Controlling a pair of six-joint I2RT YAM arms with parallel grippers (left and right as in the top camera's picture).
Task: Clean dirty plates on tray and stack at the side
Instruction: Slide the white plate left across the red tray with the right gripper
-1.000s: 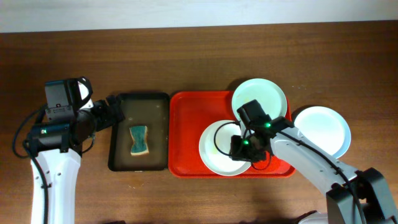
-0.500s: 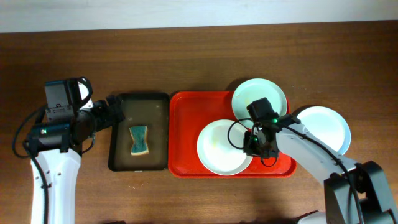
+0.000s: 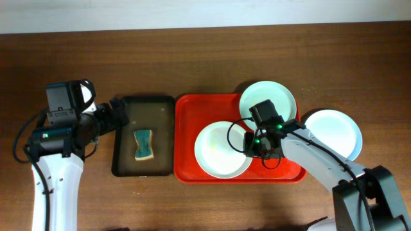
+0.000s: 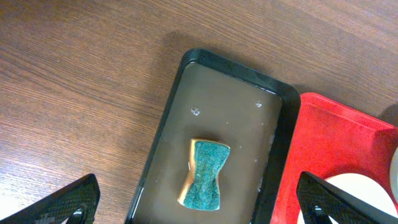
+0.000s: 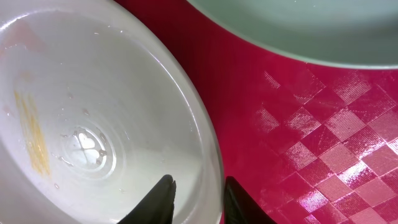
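Overhead is showing 3 plates: white plate (image 3: 221, 151) lying on red tray (image 3: 189, 128), green plate (image 3: 268, 101) overhanging its far-right corner, blue plate (image 3: 334, 133) right of tray; 1 sponge (image 3: 144, 145) in black tray (image 3: 125, 128), left. Left wrist: left gripper (image 4: 198, 183) hanging wide open over sponge, empty. Right wrist: right gripper (image 5: 199, 185) straddling white plate's rim w/ narrow gap, yellow smear (image 5: 31, 134) showing; can't tell if it's pinching.

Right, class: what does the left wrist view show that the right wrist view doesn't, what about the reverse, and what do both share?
Only the left wrist view: the black tray, the sponge lying in it, and the table. Only the right wrist view: the right claw astride the rim of the white plate, and a yellow smear inside that plate. Both: the red tray and the white plate, though the left wrist view catches only its edge.
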